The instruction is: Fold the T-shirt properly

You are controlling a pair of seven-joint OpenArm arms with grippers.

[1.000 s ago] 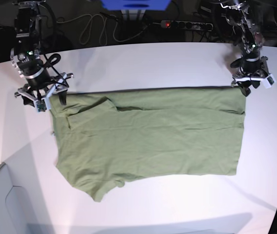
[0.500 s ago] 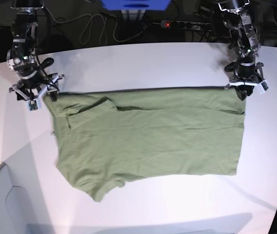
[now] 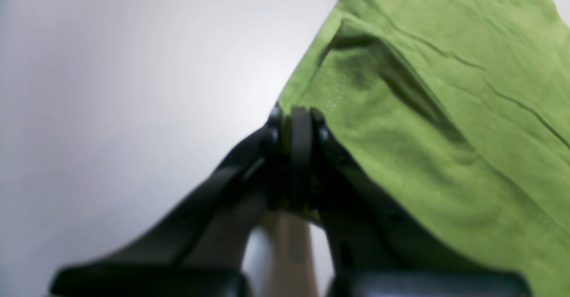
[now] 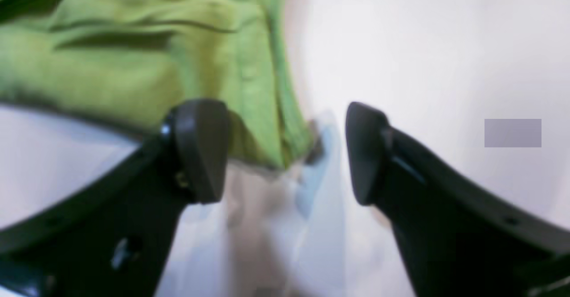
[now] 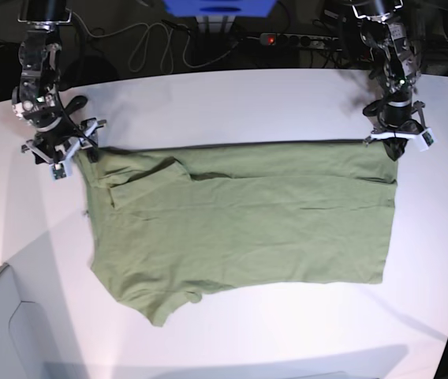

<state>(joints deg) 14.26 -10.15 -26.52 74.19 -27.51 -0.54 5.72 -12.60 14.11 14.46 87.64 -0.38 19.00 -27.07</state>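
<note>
A robotics lab or test bench. A bare white table (image 5: 232,99) stands under bright light, with two robot arms (image 5: 39,71) mounted at its far edge. Behind it, in the dark, lie loose cables (image 5: 149,47), a power strip (image 5: 303,39) with a red light, and a blue box (image 5: 220,8).

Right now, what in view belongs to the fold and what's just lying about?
Job: T-shirt; left end effector, shut on its corner; right end effector, open at the opposite corner.
Lying about: power strip; cables; blue box.
</note>
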